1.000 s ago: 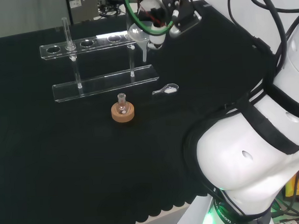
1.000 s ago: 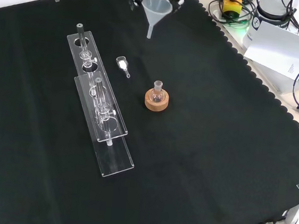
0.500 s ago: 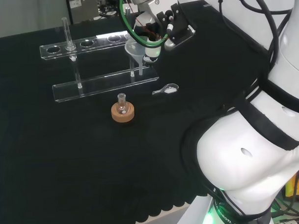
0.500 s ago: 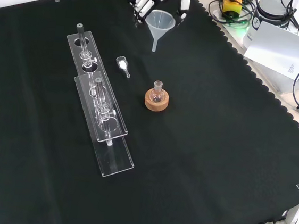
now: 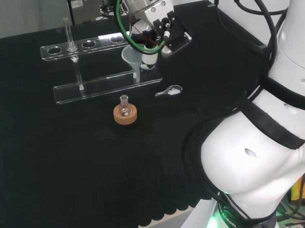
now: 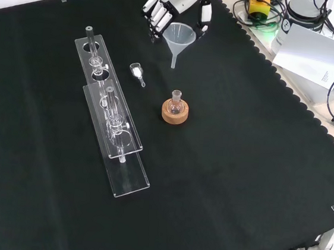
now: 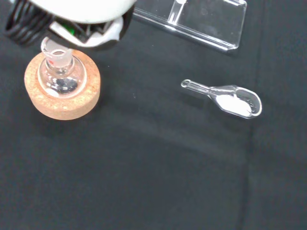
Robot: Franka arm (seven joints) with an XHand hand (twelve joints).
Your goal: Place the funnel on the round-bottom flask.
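In the head view the hand (image 5: 152, 31) is largely hidden behind its own black and white housing and a green cable; the clear funnel (image 5: 132, 57) hangs below it, in front of the clear test-tube rack (image 5: 104, 83). The round-bottom flask (image 5: 124, 109) sits on its cork ring (image 5: 125, 116), well apart from the funnel.

In the front view the fingers (image 6: 158, 10) curl round the funnel's rim, stem pointing down above the cloth, with the flask nearer the camera. A small glass scoop (image 6: 138, 72) lies between rack and flask.

In the wrist view the flask's neck is partly covered by a blurred part of the hand.
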